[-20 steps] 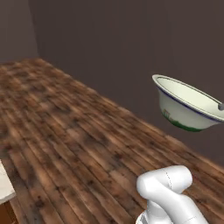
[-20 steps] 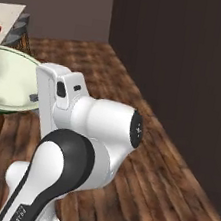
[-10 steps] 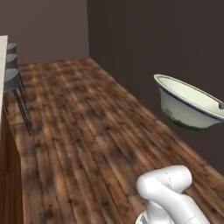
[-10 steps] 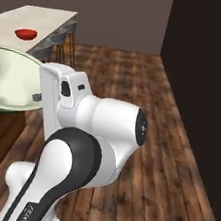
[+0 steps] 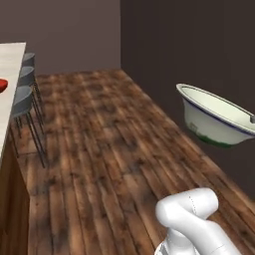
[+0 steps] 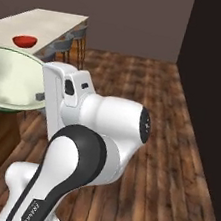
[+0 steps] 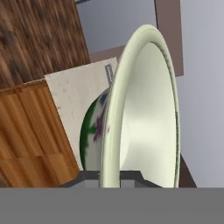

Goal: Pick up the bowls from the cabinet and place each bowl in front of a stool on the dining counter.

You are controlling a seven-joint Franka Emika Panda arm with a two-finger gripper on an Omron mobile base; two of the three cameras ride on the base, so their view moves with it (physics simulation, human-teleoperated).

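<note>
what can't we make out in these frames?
- Gripper: its fingers are cut off at the bottom edge in the hand view, cut off at the right edge in the left base view.
- Red bowl: small on the dining counter in the right base view; cut by the left edge in the left base view.
- Stools: partly hidden by the counter.

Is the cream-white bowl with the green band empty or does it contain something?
Empty. The cream-white round bowl with the green band shows a bare, smooth inside in the right base view and the hand view.

Arm (image 6: 92, 145) raised, elbow bent; gripper (image 7: 110, 175) clamped on cream-white bowl (image 7: 144, 113) rim.
</note>
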